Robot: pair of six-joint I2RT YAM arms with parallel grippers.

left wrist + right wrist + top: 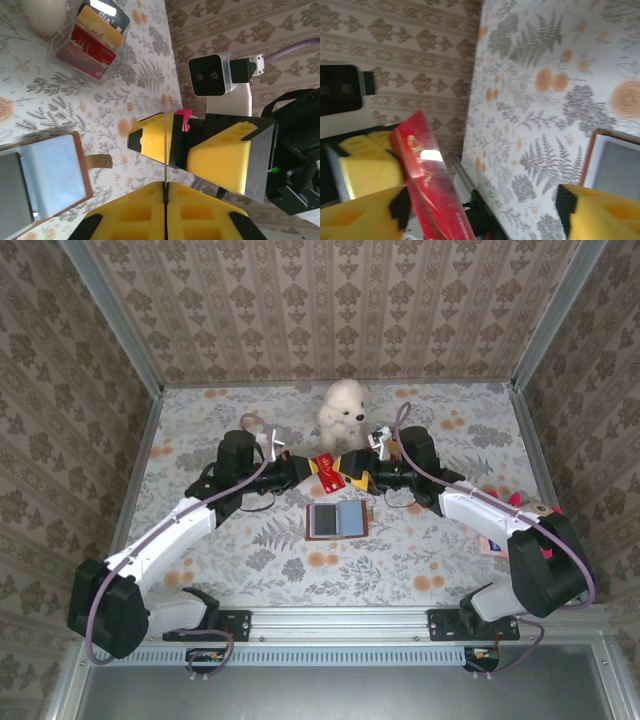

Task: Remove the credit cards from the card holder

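Note:
A red credit card [432,195] is held up above the table, and in the left wrist view it shows edge-on as a thin line [165,145]. My left gripper [165,186] is shut on its left edge. My right gripper [482,202] faces it with its jaws wide apart, the card standing between them close to one finger [365,215]. The two grippers meet above the table's middle, left gripper [313,471] and right gripper [357,478]. The brown card holder [336,519] lies open on the table below them, light-blue lining up [45,175].
A clear box [90,35] holding red, orange and dark cards stands behind the grippers, next to a white stuffed toy [343,410]. A pink object [493,543] lies by the right arm. Patterned walls enclose the floral table [240,550].

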